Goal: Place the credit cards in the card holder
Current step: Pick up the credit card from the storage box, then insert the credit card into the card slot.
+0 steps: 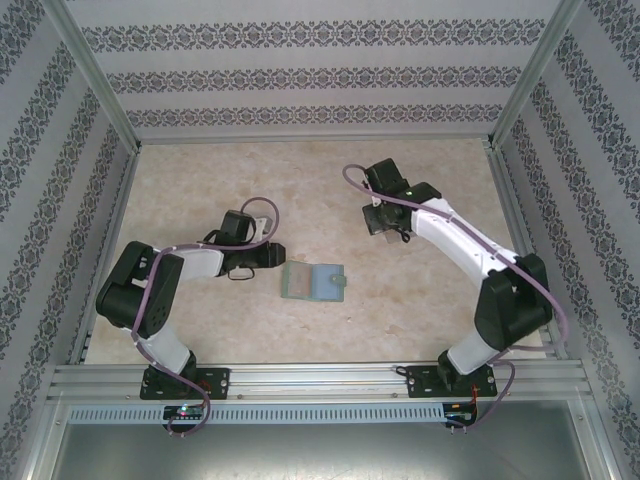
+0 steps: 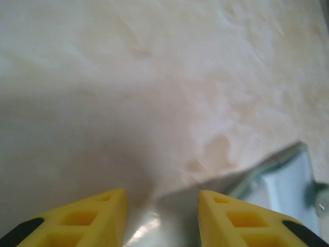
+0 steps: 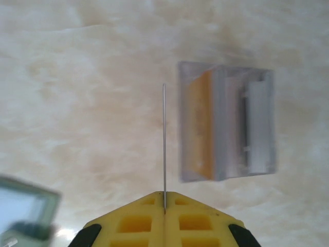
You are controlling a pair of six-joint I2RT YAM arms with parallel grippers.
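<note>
The card holder (image 1: 313,282), a grey-blue wallet, lies open and flat on the table between the arms. My left gripper (image 1: 270,255) is low at its left edge. In the left wrist view the left gripper (image 2: 162,198) is open, and a grey glossy part of the card holder (image 2: 288,177) reaches in between the fingers. I cannot tell if they touch it. My right gripper (image 1: 385,222) hovers at the back right. The right wrist view has that gripper (image 3: 164,198) shut on a thin credit card (image 3: 164,144) seen edge-on, its colour hidden.
A clear plastic tray (image 3: 226,123) with an orange piece inside sits on the table just right of the held card. A corner of the card holder (image 3: 25,208) shows at the lower left of the right wrist view. Metal frame rails and patterned walls enclose the table (image 1: 200,180).
</note>
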